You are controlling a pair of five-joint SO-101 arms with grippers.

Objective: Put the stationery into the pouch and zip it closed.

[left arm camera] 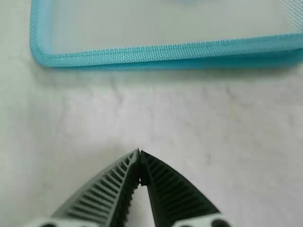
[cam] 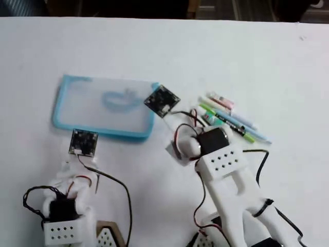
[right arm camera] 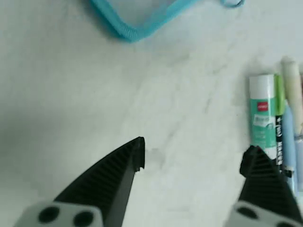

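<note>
The pouch is translucent with blue trim and lies flat at the left middle of the table. The stationery, several pens and a glue stick, lies in a bunch to the right of it. In the right wrist view my right gripper is open just above bare table, with the white-and-green glue stick beside one fingertip and a pouch corner further ahead. My left gripper is shut and empty, a short way in front of the pouch's near edge.
The right arm reaches in from the front right, its black cables trailing by the pens. The left arm sits low at the front left. White tabletop runs to the far edge behind the pouch.
</note>
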